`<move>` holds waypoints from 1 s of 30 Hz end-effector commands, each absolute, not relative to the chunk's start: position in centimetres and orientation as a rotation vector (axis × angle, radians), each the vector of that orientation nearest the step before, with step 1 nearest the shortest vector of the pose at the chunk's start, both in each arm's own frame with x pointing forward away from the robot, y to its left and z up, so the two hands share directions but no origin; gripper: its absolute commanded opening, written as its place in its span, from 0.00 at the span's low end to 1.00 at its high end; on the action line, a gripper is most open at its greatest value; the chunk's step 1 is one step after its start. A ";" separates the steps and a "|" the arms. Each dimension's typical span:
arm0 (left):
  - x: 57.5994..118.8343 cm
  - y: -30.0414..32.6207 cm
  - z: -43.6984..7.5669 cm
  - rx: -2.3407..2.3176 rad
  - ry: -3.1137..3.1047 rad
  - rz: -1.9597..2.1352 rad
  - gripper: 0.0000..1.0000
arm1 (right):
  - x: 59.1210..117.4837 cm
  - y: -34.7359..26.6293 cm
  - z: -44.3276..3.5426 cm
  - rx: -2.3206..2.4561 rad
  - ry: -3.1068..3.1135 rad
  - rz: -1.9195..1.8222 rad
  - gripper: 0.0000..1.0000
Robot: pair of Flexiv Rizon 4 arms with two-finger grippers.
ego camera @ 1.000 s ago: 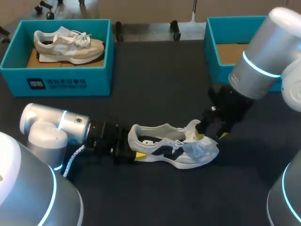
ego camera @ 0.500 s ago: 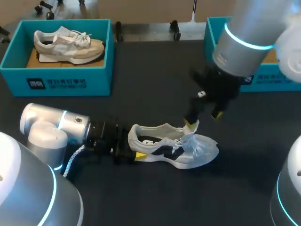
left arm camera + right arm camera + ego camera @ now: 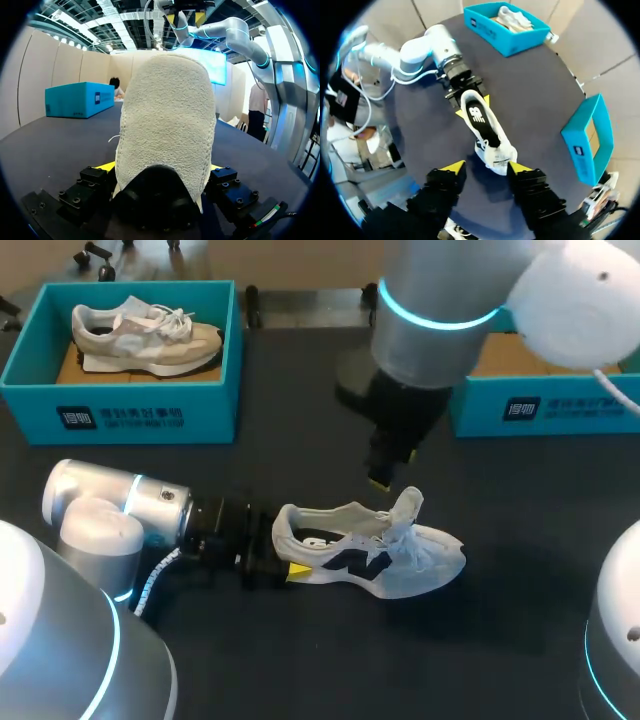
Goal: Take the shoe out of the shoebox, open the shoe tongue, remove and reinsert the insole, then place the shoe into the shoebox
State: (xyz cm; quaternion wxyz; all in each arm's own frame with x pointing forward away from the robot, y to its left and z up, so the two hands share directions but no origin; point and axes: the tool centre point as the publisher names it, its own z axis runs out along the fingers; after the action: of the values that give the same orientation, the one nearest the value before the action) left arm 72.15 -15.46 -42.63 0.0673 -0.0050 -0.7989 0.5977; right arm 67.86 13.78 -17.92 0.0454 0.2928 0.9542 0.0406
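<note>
Left shoebox [image 3: 120, 415]: teal and open-topped, on the table [image 3: 300, 660] well off to the side of the left gripper, clear of both arms.
Beige shoe [image 3: 145, 337]: lies on its sole inside the left shoebox, well apart from either gripper.
Left arm [image 3: 130, 510]: comes in low from the left, nearly level with the table, its wrist aimed at the white shoe's heel.
Left gripper [image 3: 283, 554]: clamped on the heel of the white shoe, one yellow tip against each side. In its own wrist view the heel fills the space between the fingers.
White shoe [image 3: 370, 555]: upright on its sole on the table, heel in the left gripper and toe pointing straight away from it. It lies below the right gripper, which does not touch it.
Insole [image 3: 480, 117]: dark, lying inside the white shoe, seen through the opening just ahead of the left gripper.
Tongue [image 3: 408, 505]: stands up from the opening, near the right gripper and below it, apart from its fingers.
Right gripper [image 3: 484, 166]: hangs above the white shoe with its fingers spread and nothing held. In its wrist view the toe shows far below, between the two tips.
Right arm [image 3: 430, 320]: comes in from the right and stops short of the middle, covering part of the right shoebox.
Right shoebox [image 3: 540, 405]: teal, behind the right arm and well apart from the right gripper, its inside mostly hidden.
</note>
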 end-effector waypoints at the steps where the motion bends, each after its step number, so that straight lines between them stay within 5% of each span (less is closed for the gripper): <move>1: 72.5 -15.2 -43.1 -0.016 -2.408 1.798 0.00 | 68.7 15.6 -18.3 0.831 2.957 -0.036 0.00; 20: 72.5 -15.2 -43.1 -0.016 -2.408 1.798 0.00 | 69.0 17.5 -18.5 0.482 3.112 0.137 0.00; 30: 72.5 -15.2 -43.1 -0.016 -2.408 1.798 0.00 | 68.8 23.3 -23.0 0.142 3.113 -0.118 0.00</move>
State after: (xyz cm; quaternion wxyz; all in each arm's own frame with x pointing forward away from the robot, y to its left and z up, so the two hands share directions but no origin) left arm 72.15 -15.46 -42.63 0.0674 -0.0051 -0.7988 0.5978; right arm 67.87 19.35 -21.48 0.0217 0.0498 0.9985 0.0043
